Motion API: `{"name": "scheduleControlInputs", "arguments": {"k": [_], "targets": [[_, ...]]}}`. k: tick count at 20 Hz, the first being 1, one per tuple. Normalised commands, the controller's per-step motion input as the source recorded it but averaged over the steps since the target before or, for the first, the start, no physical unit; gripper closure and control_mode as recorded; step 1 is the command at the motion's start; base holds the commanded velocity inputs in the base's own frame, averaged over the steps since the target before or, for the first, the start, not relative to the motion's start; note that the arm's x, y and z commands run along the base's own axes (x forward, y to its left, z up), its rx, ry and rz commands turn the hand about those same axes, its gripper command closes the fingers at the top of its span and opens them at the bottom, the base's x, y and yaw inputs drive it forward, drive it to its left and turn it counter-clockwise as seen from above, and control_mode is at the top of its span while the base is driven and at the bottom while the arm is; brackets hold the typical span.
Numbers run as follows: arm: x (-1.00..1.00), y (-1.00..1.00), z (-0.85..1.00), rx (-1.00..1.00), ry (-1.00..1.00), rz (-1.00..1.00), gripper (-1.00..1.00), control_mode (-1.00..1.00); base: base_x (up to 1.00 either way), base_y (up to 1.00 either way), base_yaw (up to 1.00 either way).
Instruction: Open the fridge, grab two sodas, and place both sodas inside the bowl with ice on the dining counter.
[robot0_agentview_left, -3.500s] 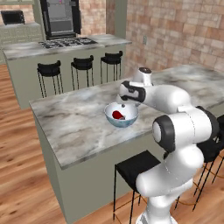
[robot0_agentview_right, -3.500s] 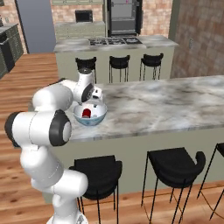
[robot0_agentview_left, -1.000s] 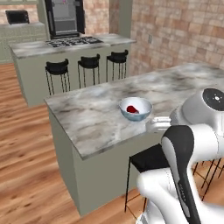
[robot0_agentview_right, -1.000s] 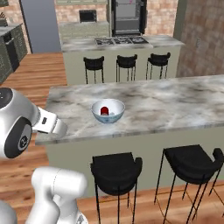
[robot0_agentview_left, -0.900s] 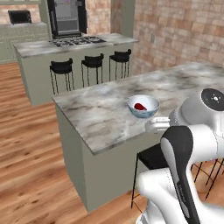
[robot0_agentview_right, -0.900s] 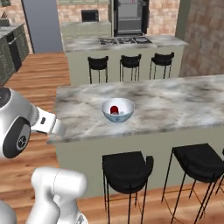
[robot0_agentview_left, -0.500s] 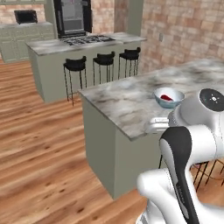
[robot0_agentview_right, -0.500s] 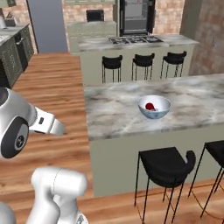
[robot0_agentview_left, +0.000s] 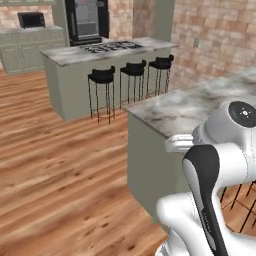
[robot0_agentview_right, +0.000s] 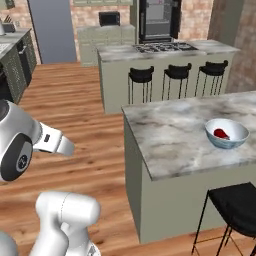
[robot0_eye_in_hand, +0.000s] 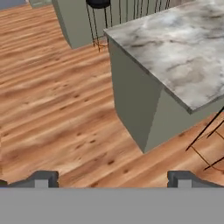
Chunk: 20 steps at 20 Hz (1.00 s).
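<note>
A: What does the bowl with ice (robot0_agentview_right: 227, 133) look like?

B: Small, round, glossy, white going to pale blue. In the right base view a red soda can (robot0_agentview_right: 220, 133) lies inside it. It sits on the dining counter (robot0_agentview_right: 170, 135), a grey-white veined marble slab on a sage-green base.

A: And the fridge?

B: Far back against the brick wall (robot0_agentview_left: 210, 35): tall, black, its grey inside partly showing. It stands at the top of the left base view (robot0_agentview_left: 86, 21) and of the right base view (robot0_agentview_right: 158, 19), beyond the stovetop counter (robot0_agentview_right: 165, 52) with its black stools (robot0_agentview_right: 141, 76).

A: Where is the gripper (robot0_eye_in_hand: 112, 178) relative to all that?

B: In the hand view its two dark fingertips (robot0_eye_in_hand: 41, 179) stand spread wide with nothing between them, above the wooden floor (robot0_eye_in_hand: 57, 109), off the counter's corner (robot0_eye_in_hand: 131, 39). The bowl is well apart from it, further along the slab.

A: Do the views differ?

B: The left base view has the counter's near end (robot0_agentview_left: 185, 107) behind the white arm, without the bowl; the right base view has bowl and can
</note>
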Motion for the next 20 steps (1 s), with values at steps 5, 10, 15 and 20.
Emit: {"name": "scheduleControlInputs", "arguments": {"k": [5, 10, 15, 20], "targets": [[0.00, 0.00, 0.00, 0.00, 0.00, 0.00, -1.00, 1.00, 0.60, 1.00, -0.14], [0.00, 0.00, 0.00, 0.00, 0.00, 0.00, -1.00, 1.00, 0.62, 1.00, -0.11], [0.00, 0.00, 0.00, 0.00, 0.00, 0.00, -1.00, 1.00, 0.59, 1.00, -0.12], [0.00, 0.00, 0.00, 0.00, 0.00, 0.00, -1.00, 1.00, 0.63, 1.00, -0.11]]}}
